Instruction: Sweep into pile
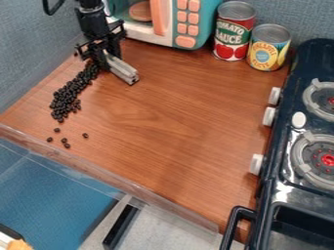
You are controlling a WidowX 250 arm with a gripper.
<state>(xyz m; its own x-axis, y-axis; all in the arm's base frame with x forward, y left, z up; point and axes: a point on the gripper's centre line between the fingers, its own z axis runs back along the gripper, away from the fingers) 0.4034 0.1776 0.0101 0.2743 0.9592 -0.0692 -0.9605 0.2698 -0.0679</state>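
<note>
The black gripper point(104, 57) hangs low over the upper left of the wooden surface, in front of the toy microwave. It is shut on a grey bar point(122, 70), whose free end points toward the lower right. Small black beans point(67, 96) lie in a long, narrow heap that runs from beside the gripper down and to the left. Below the heap, several loose beans point(64, 140) lie apart near the front left edge.
A teal and white microwave point(168, 22) stands behind the gripper. Two cans, one red point(233, 30) and one yellow point(268, 47), stand at the back right. A dark stove point(287, 166) borders the right side. A clear rim point(104, 176) runs along the front edge.
</note>
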